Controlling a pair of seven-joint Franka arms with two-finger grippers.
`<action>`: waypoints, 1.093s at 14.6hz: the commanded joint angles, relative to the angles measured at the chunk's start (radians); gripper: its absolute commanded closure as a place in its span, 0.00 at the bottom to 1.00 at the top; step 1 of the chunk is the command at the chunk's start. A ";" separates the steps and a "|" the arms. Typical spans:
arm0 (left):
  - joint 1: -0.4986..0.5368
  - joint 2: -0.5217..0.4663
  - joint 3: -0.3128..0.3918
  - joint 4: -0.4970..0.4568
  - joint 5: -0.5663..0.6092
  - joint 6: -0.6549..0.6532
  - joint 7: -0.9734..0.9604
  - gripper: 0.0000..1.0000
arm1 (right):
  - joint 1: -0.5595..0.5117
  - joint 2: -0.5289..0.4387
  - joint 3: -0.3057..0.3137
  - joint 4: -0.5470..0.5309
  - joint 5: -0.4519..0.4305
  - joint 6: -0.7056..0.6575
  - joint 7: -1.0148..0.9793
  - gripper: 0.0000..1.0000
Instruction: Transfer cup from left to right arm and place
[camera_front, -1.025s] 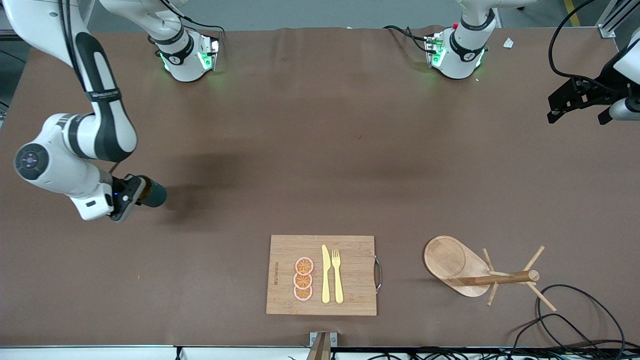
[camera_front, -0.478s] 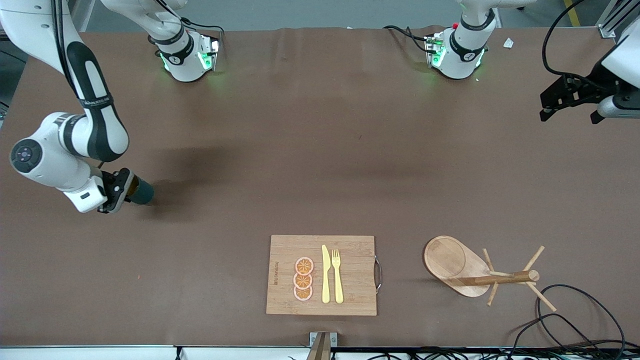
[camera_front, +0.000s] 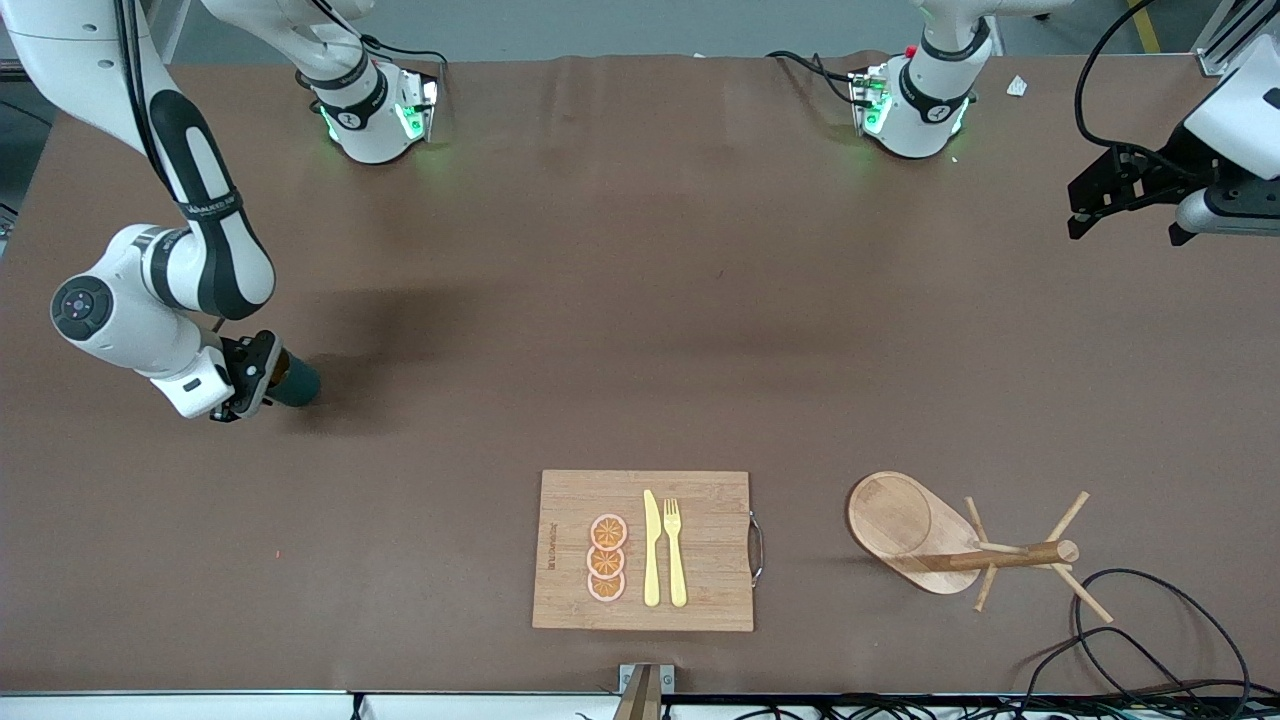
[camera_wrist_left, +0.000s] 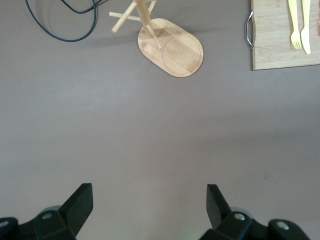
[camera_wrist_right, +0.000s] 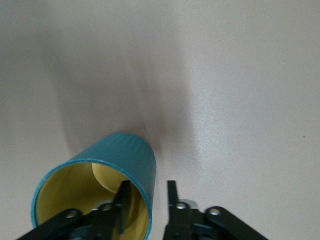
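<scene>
The cup is dark teal with a mustard-yellow inside and rests on the brown table near the right arm's end. In the right wrist view the cup shows its open mouth. My right gripper straddles the cup's rim, one finger inside and one outside. A small gap shows on each side of the wall, so it is slightly open. My left gripper hangs open and empty over the left arm's end of the table, its fingertips wide apart in its wrist view.
A wooden cutting board with three orange slices, a yellow knife and fork lies near the front edge. A wooden mug rack lies beside it toward the left arm's end, black cables nearby.
The right gripper and the cup dropped toward the table and drifted toward the right arm's end, then back a little. The left gripper crept slightly toward the table's middle.
</scene>
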 joint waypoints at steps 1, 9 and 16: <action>0.004 -0.013 0.000 -0.008 0.000 -0.010 0.021 0.00 | -0.016 -0.040 0.013 0.043 0.004 -0.136 0.011 0.00; 0.004 -0.012 0.000 -0.008 0.000 -0.008 0.021 0.00 | -0.056 -0.103 0.009 0.492 -0.005 -0.766 0.512 0.00; 0.006 -0.012 0.000 -0.010 -0.001 -0.010 0.021 0.00 | -0.016 -0.117 0.018 0.655 -0.011 -0.947 1.044 0.00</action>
